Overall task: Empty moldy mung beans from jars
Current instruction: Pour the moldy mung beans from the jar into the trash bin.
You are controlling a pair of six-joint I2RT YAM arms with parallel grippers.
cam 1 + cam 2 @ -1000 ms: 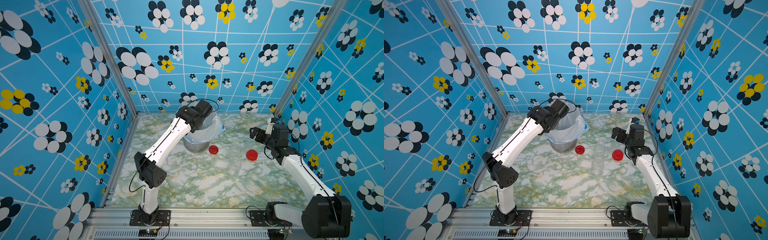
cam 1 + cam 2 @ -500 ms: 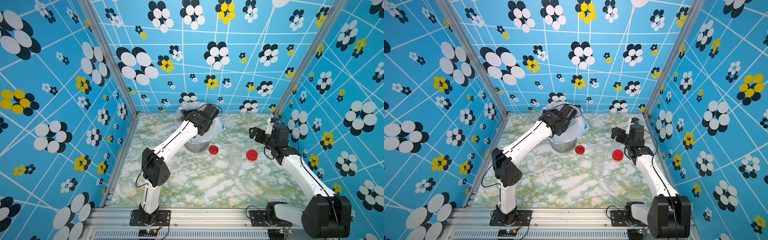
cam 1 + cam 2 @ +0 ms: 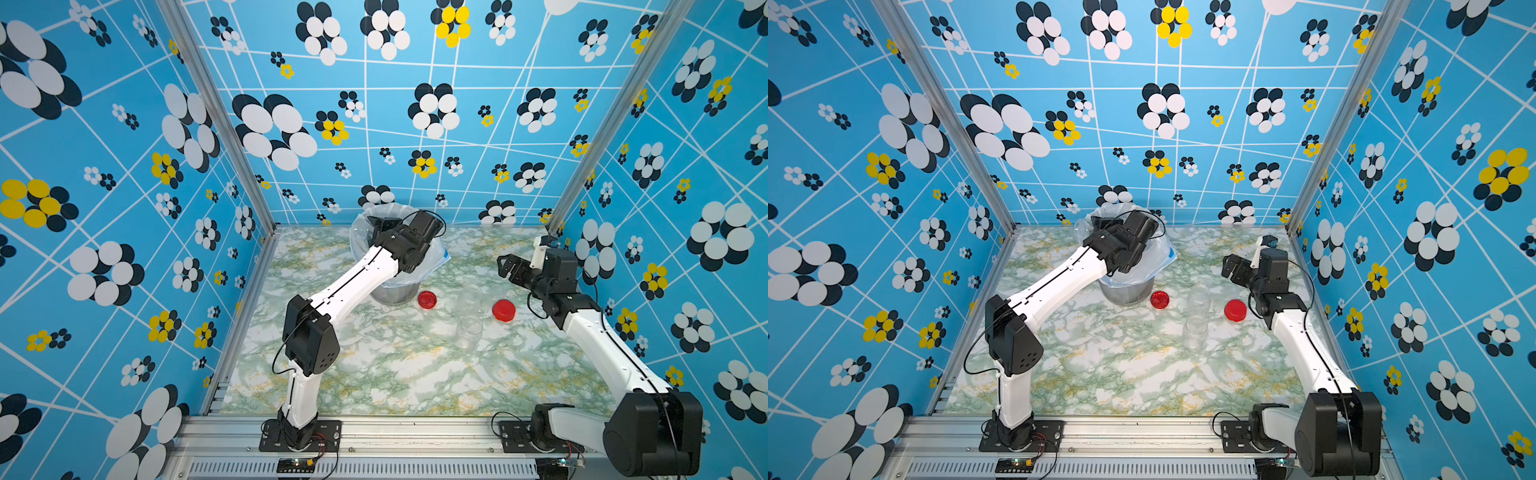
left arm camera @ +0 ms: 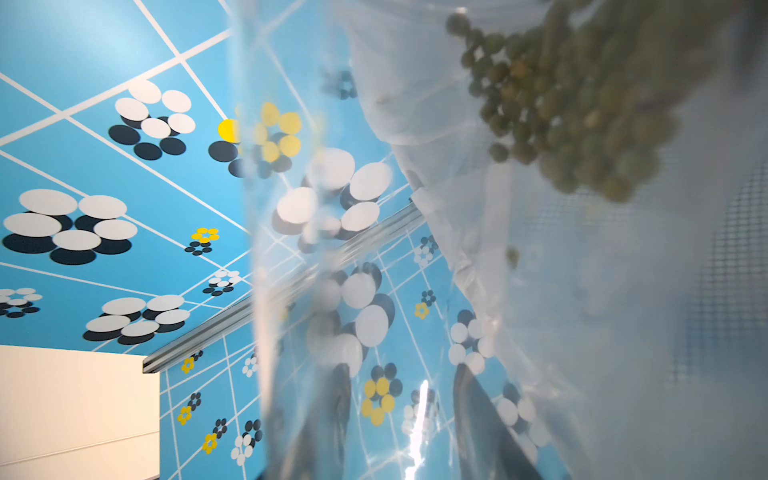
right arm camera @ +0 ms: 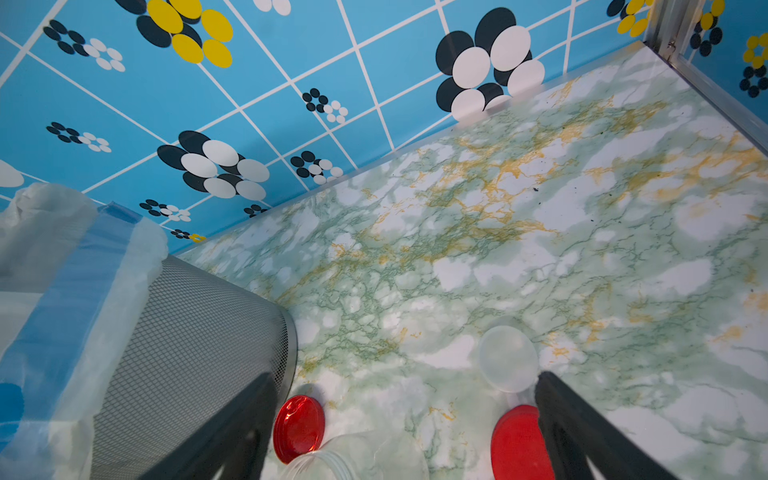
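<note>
Clear cylindrical jar (image 4: pixel 332 270) clamped in left pincer (image 4: pixel 405 432) above mesh bucket (image 5: pixel 199 332); right pincer (image 5: pixel 405 376) spread apart.

No text, label, brand or number is legible in any view. Any marking on the red lid (image 3: pixel 427 299) is too small to resolve.

A: Far end of the tabletop (image 3: pixel 415 374): grey mesh bin (image 3: pixel 392 294), upright, clear bag liner (image 3: pixel 432 266) with a blue strip folded over its rim.
B: Noted. Top is green-veined marble with yellow streaks. Blue flower-print walls (image 3: pixel 124 174) on three sides, aluminium posts (image 3: pixel 216 116) at the corners.
</note>
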